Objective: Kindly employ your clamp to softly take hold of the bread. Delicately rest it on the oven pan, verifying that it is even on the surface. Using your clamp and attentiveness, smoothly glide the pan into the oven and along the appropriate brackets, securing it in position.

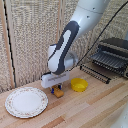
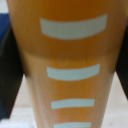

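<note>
My toaster oven [image 1: 113, 56] stands open at the tabletop's far edge, its rack-like pan [image 1: 96, 72] lowered out front to receive bread. My end effector [image 1: 57, 89] is clenched around the orange-brown bread [image 2: 67, 55] near the tabletop's middle, between patterned plate [image 1: 26, 102] and yellow bowl [image 1: 78, 84].

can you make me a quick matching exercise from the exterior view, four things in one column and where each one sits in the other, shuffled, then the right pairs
Things:
1. bread
2. yellow bowl
3. white patterned plate
4. oven

Places:
A. far at the exterior view's right, door open
B. near the exterior view's left edge of the table
C. directly under the hand
D. between the bread and the oven pan

Pairs: 1-C, 2-D, 3-B, 4-A
</note>
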Available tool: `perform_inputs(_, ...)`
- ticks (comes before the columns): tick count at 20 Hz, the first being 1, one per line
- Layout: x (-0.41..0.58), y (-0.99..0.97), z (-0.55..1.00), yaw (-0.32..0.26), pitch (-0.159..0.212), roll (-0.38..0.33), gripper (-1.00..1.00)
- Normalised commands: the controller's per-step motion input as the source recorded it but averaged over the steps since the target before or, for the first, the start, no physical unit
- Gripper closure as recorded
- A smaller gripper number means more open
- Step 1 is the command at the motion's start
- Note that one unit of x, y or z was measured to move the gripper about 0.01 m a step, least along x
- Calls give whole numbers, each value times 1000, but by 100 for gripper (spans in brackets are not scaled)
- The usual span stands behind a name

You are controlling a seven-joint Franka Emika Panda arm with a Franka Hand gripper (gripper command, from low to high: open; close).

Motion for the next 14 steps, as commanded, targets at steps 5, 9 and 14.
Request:
perform_inputs(5, 65, 29, 732, -315, -11, -51, 100)
perform_inputs(9, 101, 0, 779, -339, 21, -51, 100)
perform_inputs(14, 113, 0, 777, -341, 34, -47, 100)
